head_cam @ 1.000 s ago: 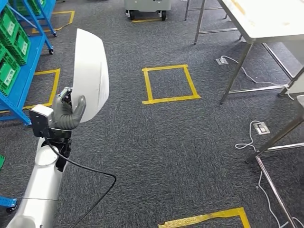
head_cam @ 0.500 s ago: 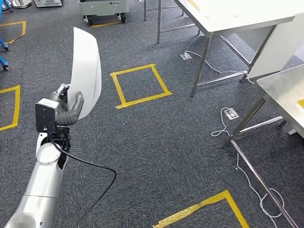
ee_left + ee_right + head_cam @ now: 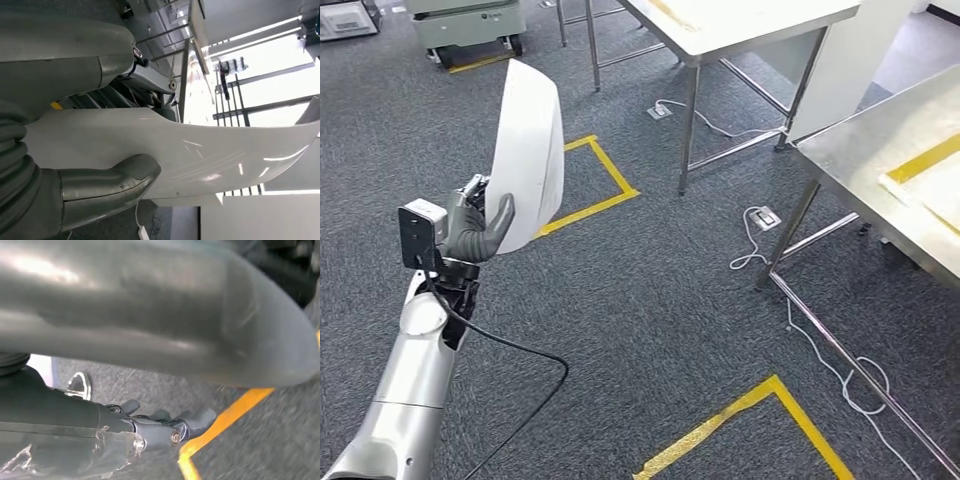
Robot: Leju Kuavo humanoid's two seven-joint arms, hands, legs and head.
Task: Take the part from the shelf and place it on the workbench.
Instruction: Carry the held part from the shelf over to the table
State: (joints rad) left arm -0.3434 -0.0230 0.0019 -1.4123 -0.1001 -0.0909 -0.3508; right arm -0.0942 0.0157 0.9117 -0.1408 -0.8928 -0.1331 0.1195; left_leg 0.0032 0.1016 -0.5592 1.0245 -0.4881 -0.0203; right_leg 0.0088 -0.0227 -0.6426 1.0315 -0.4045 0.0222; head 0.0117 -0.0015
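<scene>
The part [image 3: 529, 150], a curved white panel with a glossy face, stands upright above the left hand [image 3: 475, 228], clear of the carpeted floor [image 3: 637, 300]. It is carried at its lower edge: in the left wrist view the thick grey thumb [image 3: 113, 182] presses on one face of the panel [image 3: 181, 150] and the darker fingers [image 3: 151, 82] lie behind the other, so the left hand is clamped on the part. Held by its end like this, most of the panel reaches up and away from the hand, which probably keeps it off the robot's body while it walks.

The part is on the left of the scene, well apart from the steel tabletop [image 3: 863, 170] at the right, which bears yellow tape and a pale sheet. A second, white tabletop [image 3: 743, 25] stands farther off. Yellow tape squares mark the floor, with cables and floor sockets near the table legs.

The right hand [image 3: 166, 427] hangs over the carpet beside a yellow line, its fingers showing with nothing between them; whether they are spread or curled I cannot tell.

My judgement: the carry to the workbench is under way, with the placing still to do.
</scene>
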